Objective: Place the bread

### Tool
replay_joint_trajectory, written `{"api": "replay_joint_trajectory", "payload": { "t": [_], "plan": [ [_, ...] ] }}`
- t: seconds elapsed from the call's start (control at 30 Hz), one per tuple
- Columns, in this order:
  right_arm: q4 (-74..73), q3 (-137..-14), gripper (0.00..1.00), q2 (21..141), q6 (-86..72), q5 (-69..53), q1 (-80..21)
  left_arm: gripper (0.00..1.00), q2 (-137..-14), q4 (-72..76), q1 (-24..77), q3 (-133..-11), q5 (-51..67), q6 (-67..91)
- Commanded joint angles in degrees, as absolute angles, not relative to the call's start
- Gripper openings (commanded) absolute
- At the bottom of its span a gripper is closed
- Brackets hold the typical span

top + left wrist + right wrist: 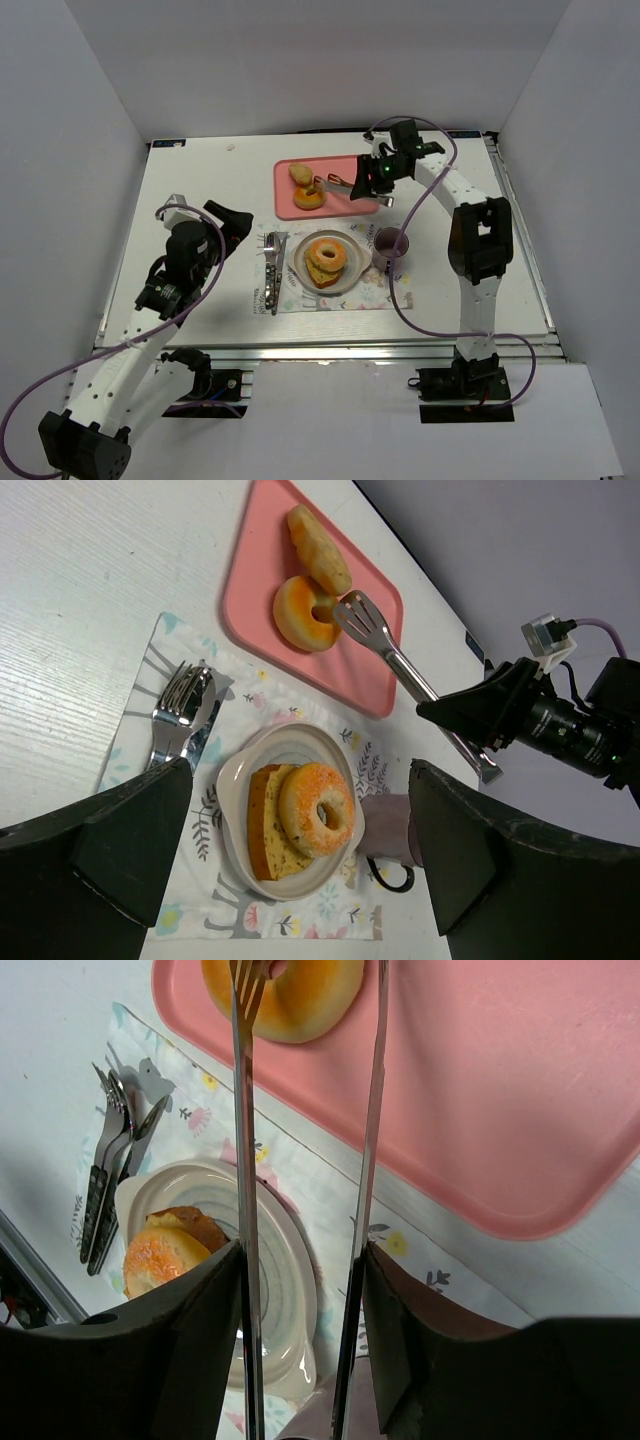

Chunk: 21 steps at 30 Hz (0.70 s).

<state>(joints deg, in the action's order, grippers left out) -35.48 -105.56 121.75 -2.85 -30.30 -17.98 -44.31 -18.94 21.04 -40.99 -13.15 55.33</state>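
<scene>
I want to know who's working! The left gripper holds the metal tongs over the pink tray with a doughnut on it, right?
Not quite: the right gripper holds the metal tongs, as the top external view shows. The left gripper is open and holds nothing. The tongs do reach over the pink tray with a doughnut on it.
</scene>
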Motion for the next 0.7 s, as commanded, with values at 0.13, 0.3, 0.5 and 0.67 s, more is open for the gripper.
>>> {"api": "replay_joint_trajectory", "payload": {
  "t": [0.13,0.3,0.5,0.67],
  "plan": [
    [-34.45,-107.32,0.53,122.43,-2.81,-29.36,-19.77,0.98,-44.74,-18.90,20.92,-42.80,-13.54,54.84],
    [-35.07,-106.61,0.44,122.52,-2.37,-28.56,-19.86,0.98,-44.74,-18.72,20.92,-42.54,-13.54,54.84],
    [-35.07,-106.26,0.16,120.85,-2.20,-30.06,-19.69,0.98,-44.74,-18.46,20.92,-42.28,-13.45,54.67],
    [-34.54,-105.47,0.09,115.51,-2.81,-32.43,-17.76,0.98,-44.12,-18.55,20.92,-42.28,-13.71,54.75]
  ]
}}
